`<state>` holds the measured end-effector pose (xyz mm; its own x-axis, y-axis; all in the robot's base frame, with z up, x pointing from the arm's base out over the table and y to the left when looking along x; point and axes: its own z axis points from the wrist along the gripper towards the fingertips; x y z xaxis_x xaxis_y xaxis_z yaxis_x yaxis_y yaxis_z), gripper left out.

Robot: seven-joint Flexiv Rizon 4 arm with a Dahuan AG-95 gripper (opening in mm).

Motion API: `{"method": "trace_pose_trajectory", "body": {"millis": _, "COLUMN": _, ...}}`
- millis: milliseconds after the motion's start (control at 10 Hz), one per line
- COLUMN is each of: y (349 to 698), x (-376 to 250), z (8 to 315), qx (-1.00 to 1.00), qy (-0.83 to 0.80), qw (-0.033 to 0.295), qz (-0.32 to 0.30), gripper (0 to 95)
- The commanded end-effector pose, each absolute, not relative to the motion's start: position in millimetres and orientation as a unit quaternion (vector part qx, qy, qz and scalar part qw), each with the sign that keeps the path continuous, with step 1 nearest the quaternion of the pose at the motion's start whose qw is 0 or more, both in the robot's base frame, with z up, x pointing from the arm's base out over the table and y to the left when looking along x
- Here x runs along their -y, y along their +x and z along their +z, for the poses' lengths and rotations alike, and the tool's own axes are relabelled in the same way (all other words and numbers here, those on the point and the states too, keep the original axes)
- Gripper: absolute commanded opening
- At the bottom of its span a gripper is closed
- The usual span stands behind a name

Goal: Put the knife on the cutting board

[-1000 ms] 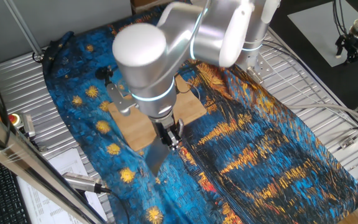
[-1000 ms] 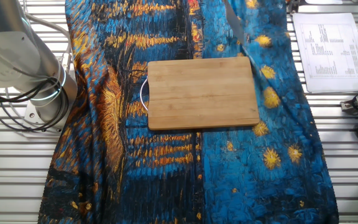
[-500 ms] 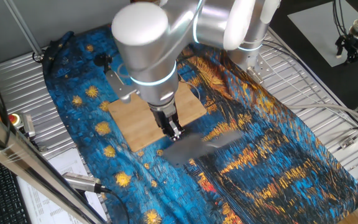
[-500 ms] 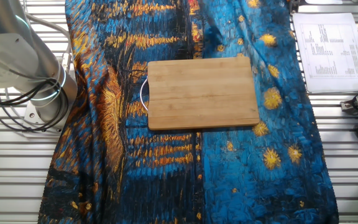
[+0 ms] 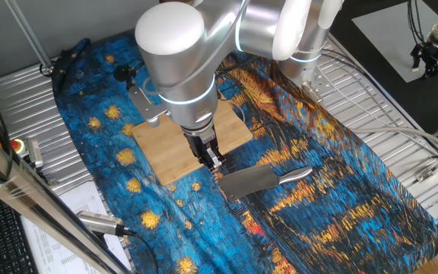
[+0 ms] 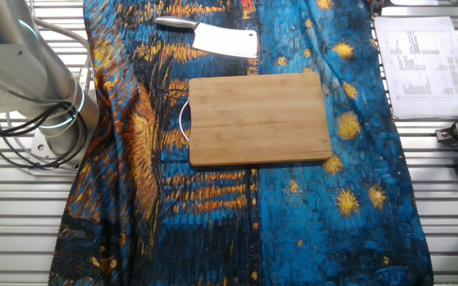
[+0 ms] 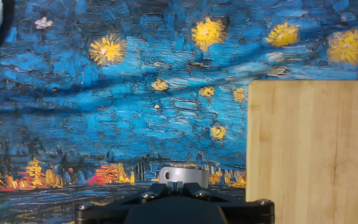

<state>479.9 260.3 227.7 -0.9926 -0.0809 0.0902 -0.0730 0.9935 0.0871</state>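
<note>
The knife, a small metal cleaver, lies flat on the blue painted cloth just off the cutting board, its shiny handle pointing away from the board. From the other side the knife rests beyond the bare cutting board, close to its far edge. My gripper hangs over the board's corner next to the blade, fingers together and holding nothing. In the hand view my gripper is shut at the bottom edge, with the cutting board to its right and the end of the knife's blade showing at my fingertips.
The blue and orange cloth covers the slatted metal table. The arm's base stands at the cloth's side. Printed papers and a silver-and-black tool with cable lie off the cloth.
A second ago the knife hung from my gripper. It then swung free as a blur, and now it lies flat on the cloth beside the board. My gripper has risen slightly.
</note>
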Motion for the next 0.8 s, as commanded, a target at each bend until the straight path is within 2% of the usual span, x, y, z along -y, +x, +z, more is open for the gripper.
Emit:
{"method": "trace_pose_trajectory", "body": {"millis": 100, "y": 482.9, "x": -263.3, "z": 224.6, "qx": 0.997, "qy": 0.035, "qw": 0.058, "qz": -0.038, "gripper": 0.0}}
{"method": "trace_pose_trajectory", "body": {"millis": 400, "y": 487.5, "x": -266.9, "z": 209.3, "qx": 0.997, "qy": 0.032, "qw": 0.066, "qz": -0.035, "gripper": 0.0}}
{"method": "trace_pose_trajectory", "body": {"millis": 800, "y": 479.3, "x": -267.8, "z": 160.5, "qx": 0.997, "qy": 0.039, "qw": 0.064, "qz": -0.026, "gripper": 0.0}}
